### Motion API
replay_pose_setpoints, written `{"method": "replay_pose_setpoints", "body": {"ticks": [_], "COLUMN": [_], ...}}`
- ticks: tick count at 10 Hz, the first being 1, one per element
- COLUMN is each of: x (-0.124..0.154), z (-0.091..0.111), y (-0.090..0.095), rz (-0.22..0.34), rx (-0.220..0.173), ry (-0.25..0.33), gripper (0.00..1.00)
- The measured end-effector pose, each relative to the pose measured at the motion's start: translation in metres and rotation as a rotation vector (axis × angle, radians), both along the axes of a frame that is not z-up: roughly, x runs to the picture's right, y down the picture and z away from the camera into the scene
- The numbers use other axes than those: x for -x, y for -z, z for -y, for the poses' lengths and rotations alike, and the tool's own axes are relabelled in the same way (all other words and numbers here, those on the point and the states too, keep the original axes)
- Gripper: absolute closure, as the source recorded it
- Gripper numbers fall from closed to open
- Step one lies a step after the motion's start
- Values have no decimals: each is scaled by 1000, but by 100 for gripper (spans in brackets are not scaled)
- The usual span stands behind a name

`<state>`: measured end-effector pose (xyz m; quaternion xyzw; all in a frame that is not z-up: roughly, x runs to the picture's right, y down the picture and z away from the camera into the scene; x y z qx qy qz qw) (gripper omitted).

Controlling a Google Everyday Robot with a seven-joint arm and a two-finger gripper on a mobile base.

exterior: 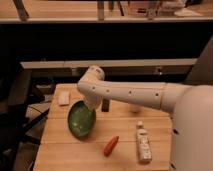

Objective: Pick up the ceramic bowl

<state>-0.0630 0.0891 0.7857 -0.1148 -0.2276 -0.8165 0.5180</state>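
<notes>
The ceramic bowl (pixel 81 120) is green, glossy and wide. It is held tilted above the left part of the wooden table (pixel 65 150), its inside facing the camera. My white arm reaches in from the right. My gripper (pixel 92 105) is at the end of the arm, at the bowl's upper right rim. It is shut on that rim and holds the bowl tipped up.
A small white item (pixel 63 98) lies at the table's back left. A red-orange vegetable (pixel 111 145) lies in front of the bowl. A white bottle (pixel 143 142) lies on its side at the right. A dark object (pixel 105 105) stands just right of the gripper.
</notes>
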Motion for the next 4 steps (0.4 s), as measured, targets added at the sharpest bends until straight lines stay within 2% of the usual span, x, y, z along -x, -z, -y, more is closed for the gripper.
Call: {"method": "replay_pose_setpoints", "body": {"ticks": [4], "x": [-1], "z": [2], "y": [3], "rz": [7], "rx": [7], "ry": [-3], "gripper": [99]}}
